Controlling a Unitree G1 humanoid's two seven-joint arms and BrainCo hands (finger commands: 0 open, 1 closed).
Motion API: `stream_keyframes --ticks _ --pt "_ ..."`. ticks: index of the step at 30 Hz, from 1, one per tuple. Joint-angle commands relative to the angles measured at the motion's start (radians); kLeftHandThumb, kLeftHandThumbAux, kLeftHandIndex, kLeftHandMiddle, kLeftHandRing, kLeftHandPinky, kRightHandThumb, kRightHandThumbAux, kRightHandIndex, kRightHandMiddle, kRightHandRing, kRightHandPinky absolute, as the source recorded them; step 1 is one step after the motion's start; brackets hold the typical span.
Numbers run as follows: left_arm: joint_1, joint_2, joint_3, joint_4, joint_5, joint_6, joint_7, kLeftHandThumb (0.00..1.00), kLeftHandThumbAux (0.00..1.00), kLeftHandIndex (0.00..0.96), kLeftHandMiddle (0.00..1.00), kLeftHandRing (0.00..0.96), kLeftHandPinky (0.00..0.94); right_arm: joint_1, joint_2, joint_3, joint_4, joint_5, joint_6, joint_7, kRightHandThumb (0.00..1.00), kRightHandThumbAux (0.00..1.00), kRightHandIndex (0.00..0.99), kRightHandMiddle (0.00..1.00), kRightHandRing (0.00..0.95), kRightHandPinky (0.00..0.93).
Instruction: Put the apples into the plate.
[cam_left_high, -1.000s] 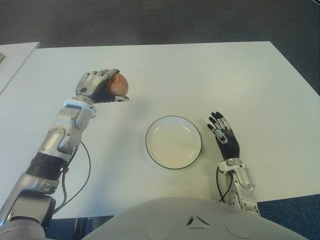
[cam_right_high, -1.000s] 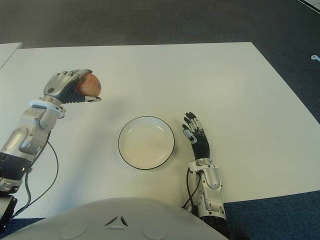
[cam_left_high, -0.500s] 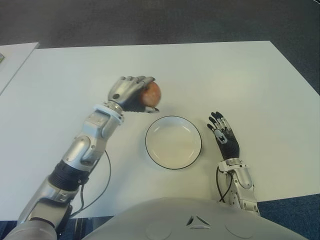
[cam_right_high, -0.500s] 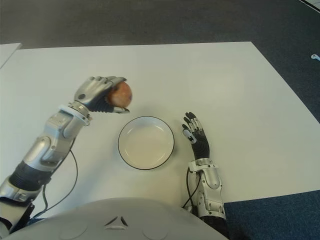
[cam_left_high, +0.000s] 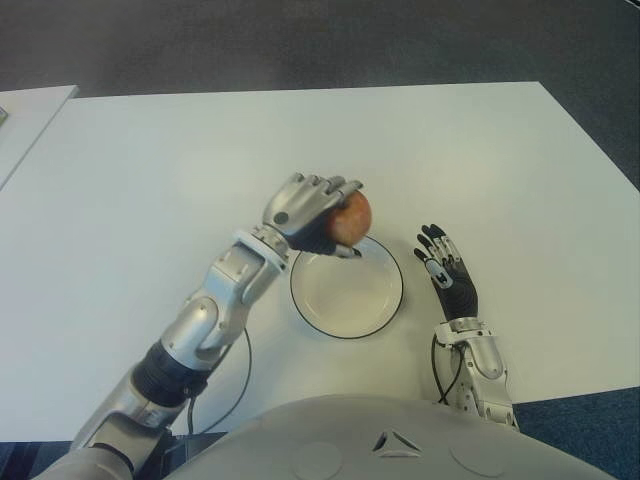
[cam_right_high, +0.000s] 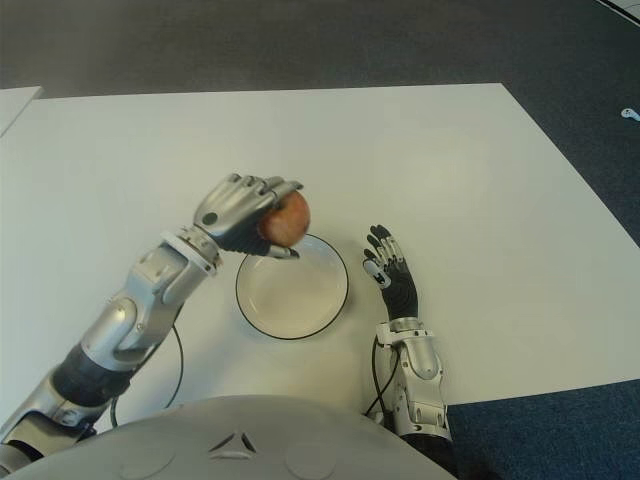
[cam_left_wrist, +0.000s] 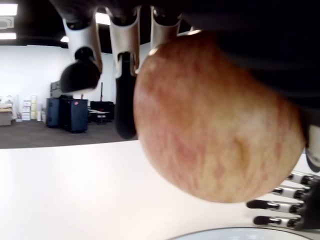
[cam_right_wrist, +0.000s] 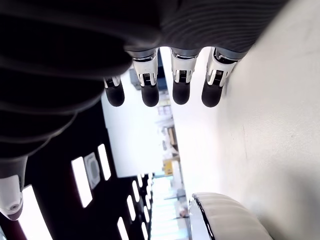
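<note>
A red-yellow apple (cam_left_high: 350, 217) is held in my left hand (cam_left_high: 318, 214), fingers curled over it, above the far left rim of the white plate (cam_left_high: 375, 302) with a dark edge. The left wrist view shows the apple (cam_left_wrist: 215, 120) filling about a third of the picture, with fingers (cam_left_wrist: 125, 75) wrapped round it and the plate's rim just below. My right hand (cam_left_high: 447, 268) shows just right of the plate, fingers straight and spread, holding nothing. Inside, the plate holds nothing.
The white table (cam_left_high: 480, 160) stretches wide behind and to both sides. A second white surface (cam_left_high: 25, 115) shows at the far left. A black cable (cam_left_high: 235, 375) loops beside my left forearm.
My left hand has carried the apple rightward and nearer, from the table's left part to above the plate's far left rim. The right hand has stayed still.
</note>
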Motion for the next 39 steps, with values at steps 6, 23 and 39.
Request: stream_keyframes --ticks 6,23,39 --pt "-0.001 -0.035 -0.035 -0.033 -0.007 -0.004 -0.195 0.751 0.693 0.445 0.836 0.817 0.772 0.039 0.015 0.016 0.018 -0.001 0.039 -0.005 0.147 0.518 0.0 0.0 0.0 0.0" --pt "-0.026 0.022 -0.072 0.048 0.047 -0.142 -0.236 0.741 0.687 0.447 0.822 0.824 0.827 0.045 0.029 0.018 0.009 0.014 0.037 -0.005 0.142 0.508 0.0 0.0 0.0 0.0" --pt "0.029 0.033 -0.066 0.05 0.038 -0.163 -0.284 0.725 0.688 0.44 0.811 0.848 0.8 0.048 0.021 0.032 -0.001 -0.025 0.035 -0.025 0.134 0.501 0.0 0.0 0.0 0.0"
